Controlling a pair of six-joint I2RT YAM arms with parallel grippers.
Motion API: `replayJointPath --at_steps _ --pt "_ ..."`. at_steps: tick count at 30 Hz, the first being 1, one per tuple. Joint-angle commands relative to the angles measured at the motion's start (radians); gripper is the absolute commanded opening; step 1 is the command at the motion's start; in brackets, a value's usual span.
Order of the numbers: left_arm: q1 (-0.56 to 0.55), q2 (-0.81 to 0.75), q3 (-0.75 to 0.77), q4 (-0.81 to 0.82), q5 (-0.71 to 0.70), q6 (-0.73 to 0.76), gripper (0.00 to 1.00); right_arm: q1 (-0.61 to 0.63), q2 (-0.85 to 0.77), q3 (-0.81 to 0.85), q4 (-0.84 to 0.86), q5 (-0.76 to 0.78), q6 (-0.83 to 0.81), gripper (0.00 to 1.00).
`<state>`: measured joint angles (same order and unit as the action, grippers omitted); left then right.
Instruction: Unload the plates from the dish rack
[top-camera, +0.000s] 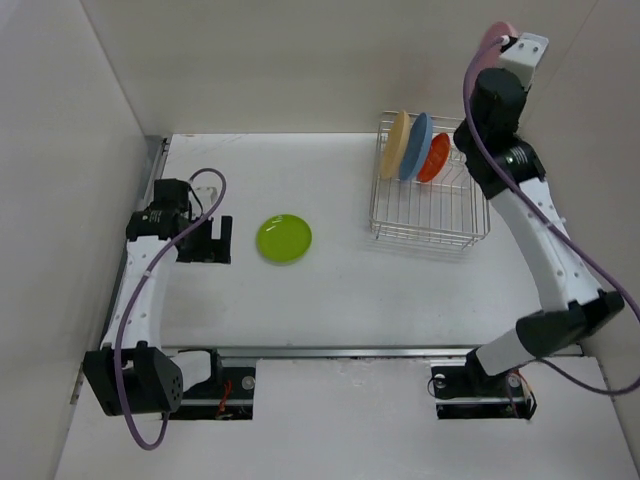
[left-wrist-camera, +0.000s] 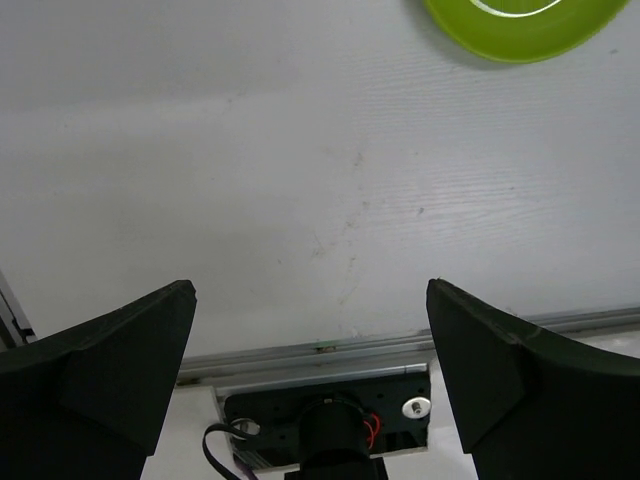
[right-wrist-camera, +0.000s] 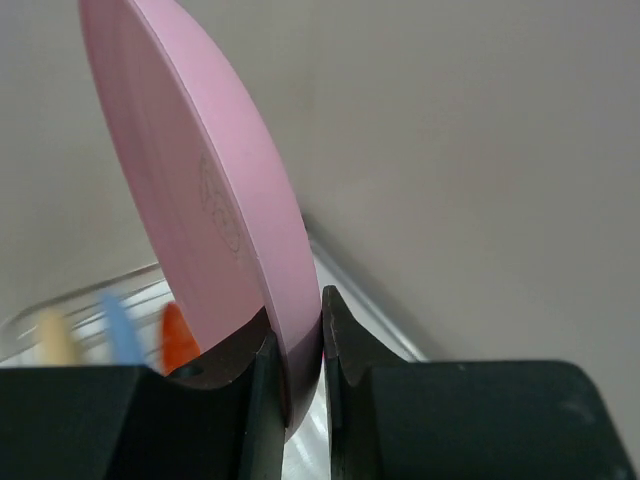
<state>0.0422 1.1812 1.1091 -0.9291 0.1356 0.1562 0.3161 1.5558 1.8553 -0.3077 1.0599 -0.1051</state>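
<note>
Pink plate (right-wrist-camera: 200, 200) is pinched by the rim in right gripper (right-wrist-camera: 298, 335), held at 1 o'clock, clear of dish rack (top-camera: 428, 225) for carry-off; left gripper (left-wrist-camera: 310, 290) is spread, empty.

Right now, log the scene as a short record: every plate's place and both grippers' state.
dish rack: back right of the table
standing in rack: cream plate, blue plate, orange plate
green plate: flat on the table, left of the rack
pink plate: held up, clear of the rack
right gripper: shut on the pink plate's edge
left gripper: open, empty, near the green plate
</note>
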Motion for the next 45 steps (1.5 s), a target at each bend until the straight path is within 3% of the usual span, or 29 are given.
replayJointPath --at_steps 1,2,4,5,8,12,19,25,29,30,33,35,38,40,43,45 --pt "0.007 -0.029 0.134 -0.051 0.158 0.052 1.00 0.133 -0.134 -0.066 -0.017 -0.264 -0.001 0.00" --pt "0.007 -0.020 0.165 -0.074 0.198 0.066 1.00 0.170 -0.151 -0.105 -0.056 -0.561 0.034 0.00" --pt "0.007 -0.009 0.249 -0.085 0.319 0.078 1.00 0.179 -0.187 -0.172 -0.065 -0.847 0.141 0.00" --pt "0.007 -0.009 0.276 -0.099 0.356 0.078 1.00 0.179 -0.188 -0.214 -0.041 -1.090 0.168 0.00" --pt "0.007 0.000 0.343 -0.099 0.468 0.088 1.00 0.216 -0.188 -0.382 0.119 -1.389 0.261 0.00" --pt "0.007 -0.023 0.319 -0.037 0.469 0.049 1.00 0.308 -0.108 -0.479 0.237 -1.534 0.303 0.00" --pt "0.007 -0.012 0.181 -0.004 0.343 0.074 1.00 0.406 0.039 -0.590 0.481 -1.683 0.413 0.00" --pt "0.007 -0.012 0.104 0.012 0.274 0.121 0.81 0.442 0.142 -0.525 0.490 -1.718 0.435 0.00" --pt "0.007 -0.012 0.086 -0.002 0.233 0.131 0.44 0.451 0.179 -0.515 0.499 -1.709 0.444 0.00" --pt "0.007 -0.012 0.086 -0.002 0.233 0.131 0.26 0.451 0.179 -0.504 0.499 -1.709 0.453 0.00" --pt "0.007 -0.012 0.086 -0.011 0.222 0.131 0.01 0.451 0.199 -0.504 0.499 -1.709 0.453 0.00" --pt "0.007 -0.003 0.095 -0.011 0.213 0.120 0.00 0.451 0.199 -0.484 0.467 -1.689 0.453 0.00" --pt "0.007 0.024 0.104 -0.024 0.202 0.094 0.00 0.451 0.199 -0.447 0.386 -1.612 0.453 0.21" --pt "0.007 0.047 0.127 -0.024 0.177 0.076 0.00 0.451 0.199 -0.433 0.351 -1.548 0.444 0.47" --pt "0.018 0.072 0.162 0.001 0.139 0.030 0.00 0.442 0.139 -0.423 0.286 -1.451 0.444 0.67" --pt "0.047 0.087 0.182 0.038 0.125 -0.004 0.00 0.442 0.072 -0.423 0.228 -1.307 0.444 0.72"
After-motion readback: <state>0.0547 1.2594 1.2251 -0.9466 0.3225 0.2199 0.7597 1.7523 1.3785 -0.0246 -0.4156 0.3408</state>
